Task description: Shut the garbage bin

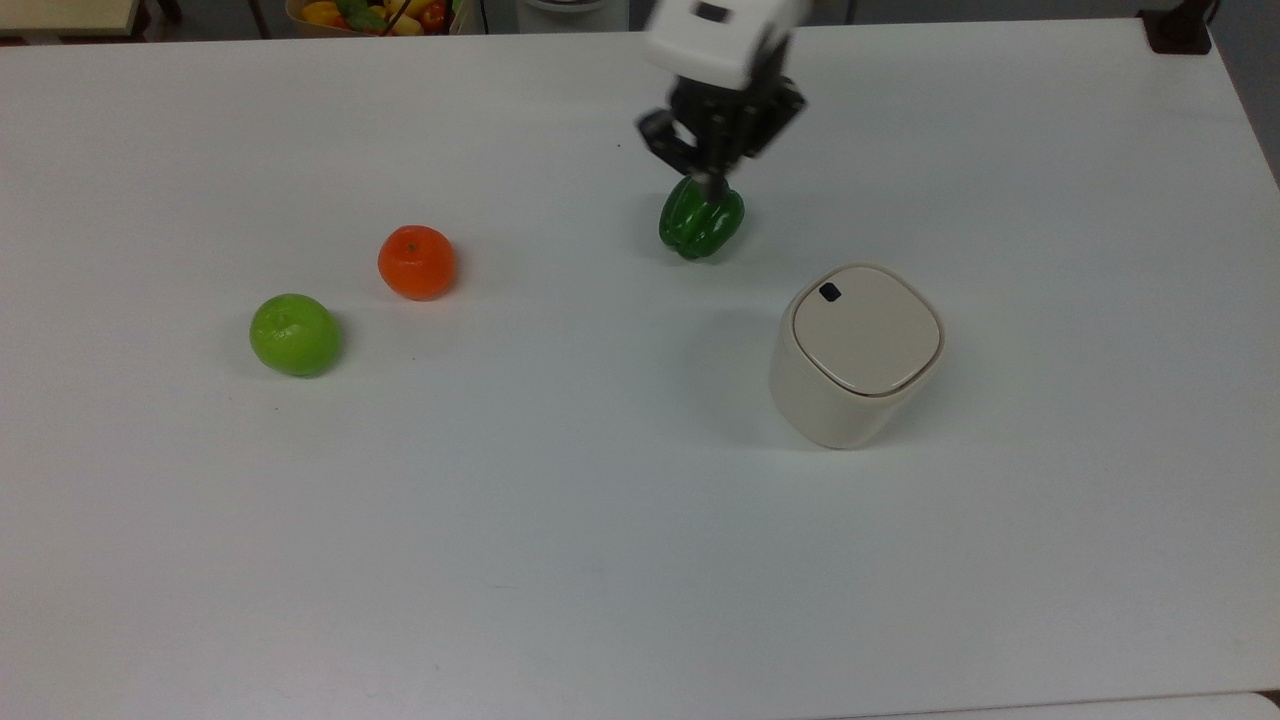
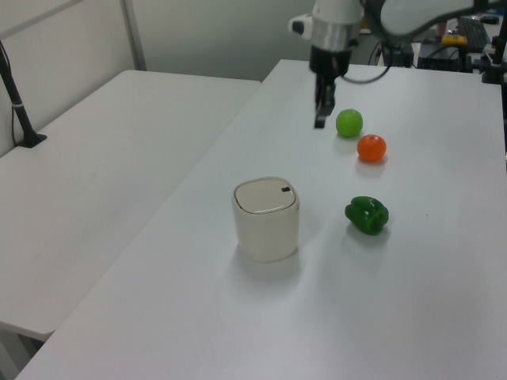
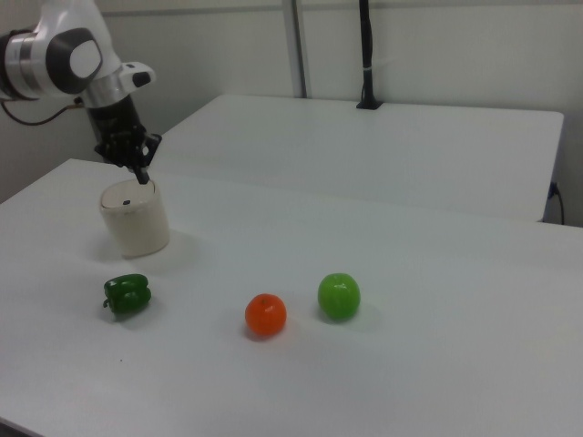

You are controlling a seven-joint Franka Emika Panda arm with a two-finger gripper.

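Now the garbage bin sits lidded (contents hidden); claw pressed together above.

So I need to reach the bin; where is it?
In the top view, the garbage bin stands right of centre on the table, just below-right of the green pepper.

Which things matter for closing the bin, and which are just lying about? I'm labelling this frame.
Job: bin, lid down; hand, raised and away from it.

Lying about: pepper, orange, apple.
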